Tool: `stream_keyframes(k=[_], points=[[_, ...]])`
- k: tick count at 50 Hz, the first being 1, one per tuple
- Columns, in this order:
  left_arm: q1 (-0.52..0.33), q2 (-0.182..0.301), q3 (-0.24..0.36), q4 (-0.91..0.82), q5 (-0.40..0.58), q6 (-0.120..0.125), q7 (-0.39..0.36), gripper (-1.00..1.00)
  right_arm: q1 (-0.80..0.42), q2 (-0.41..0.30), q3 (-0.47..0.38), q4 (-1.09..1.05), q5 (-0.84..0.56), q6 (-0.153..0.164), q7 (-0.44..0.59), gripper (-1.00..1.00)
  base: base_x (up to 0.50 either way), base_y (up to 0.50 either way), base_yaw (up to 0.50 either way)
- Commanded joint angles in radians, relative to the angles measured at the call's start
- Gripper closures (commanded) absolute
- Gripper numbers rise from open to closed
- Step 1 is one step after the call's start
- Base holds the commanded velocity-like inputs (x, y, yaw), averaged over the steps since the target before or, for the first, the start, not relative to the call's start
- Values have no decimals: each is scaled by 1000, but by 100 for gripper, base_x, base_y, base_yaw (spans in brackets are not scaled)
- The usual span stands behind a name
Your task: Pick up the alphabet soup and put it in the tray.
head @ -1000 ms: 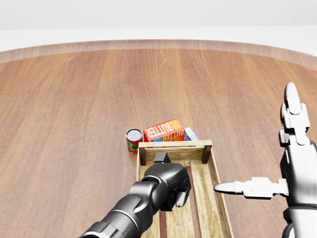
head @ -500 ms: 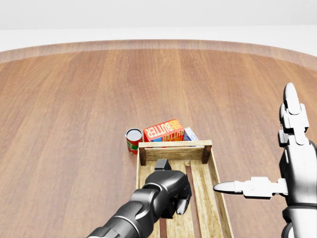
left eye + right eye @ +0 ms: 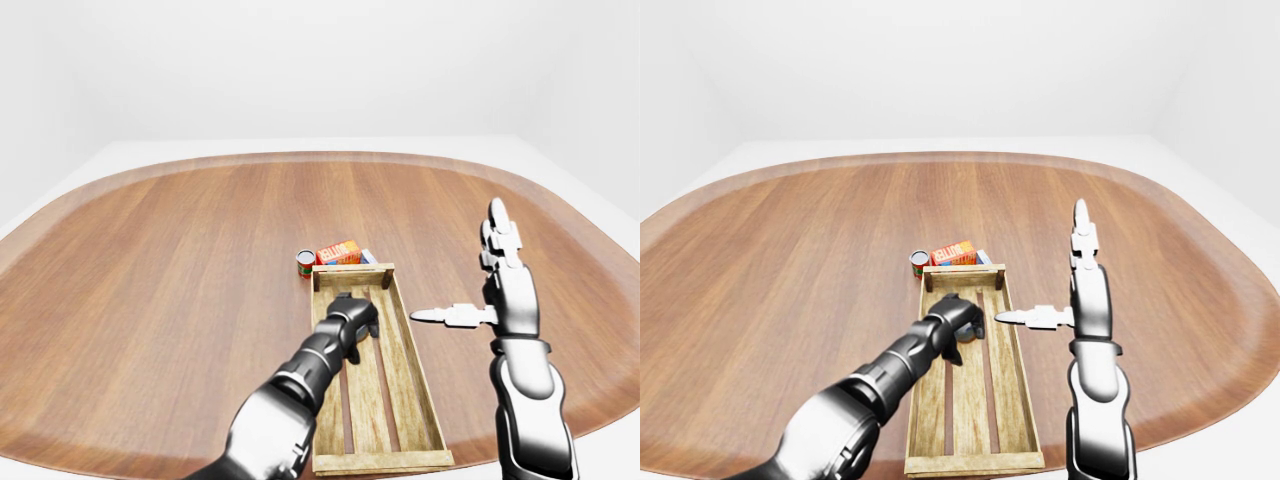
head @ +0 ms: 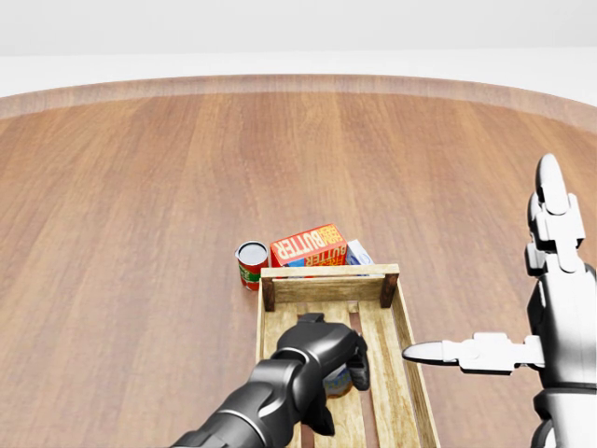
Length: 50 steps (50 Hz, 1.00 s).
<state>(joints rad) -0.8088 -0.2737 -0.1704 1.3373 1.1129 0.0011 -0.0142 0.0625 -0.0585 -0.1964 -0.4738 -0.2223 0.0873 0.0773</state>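
Note:
A wooden slatted tray (image 4: 328, 273) lies at the bottom centre of the head view. My dark left hand (image 4: 326, 359) is down inside it, near its top end. Its fingers are spreading open off a small can (image 4: 340, 383), which I take to be the alphabet soup. Only a grey-blue sliver of the can shows under the fingers. My right hand (image 4: 480, 261) hovers to the right of the tray. It is open and holds nothing, with its thumb pointing at the tray's right wall.
Just above the tray's top end stand a red can with a green band (image 4: 251, 264), an orange butter box (image 4: 308, 246) and a blue-white carton (image 4: 358, 253). The wooden table top (image 3: 180, 260) is oval, and its edge curves round on all sides.
My left hand has sunk lower into the tray and slid slightly down the view. A bit of the can now shows beneath its fingers. The right hand has not moved.

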Motion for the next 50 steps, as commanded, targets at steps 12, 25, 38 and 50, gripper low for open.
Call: stream_keyframes(k=[12,25,38,50], points=[[-2,1,2,9,-6,0,16,-100,1,0,0,11,2,0,5,-100,0,0,0],[-17,5,4,4,-12,0,15,-100,-2,1,4,12,0,0,5,-100,0,0,0],[-45,13,12,-14,-52,-5,15,-100,-2,2,13,18,-4,0,3,-100,0,0,0],[-61,31,10,-51,-92,-7,7,-100,0,3,15,17,-7,0,5,-100,0,0,0]])
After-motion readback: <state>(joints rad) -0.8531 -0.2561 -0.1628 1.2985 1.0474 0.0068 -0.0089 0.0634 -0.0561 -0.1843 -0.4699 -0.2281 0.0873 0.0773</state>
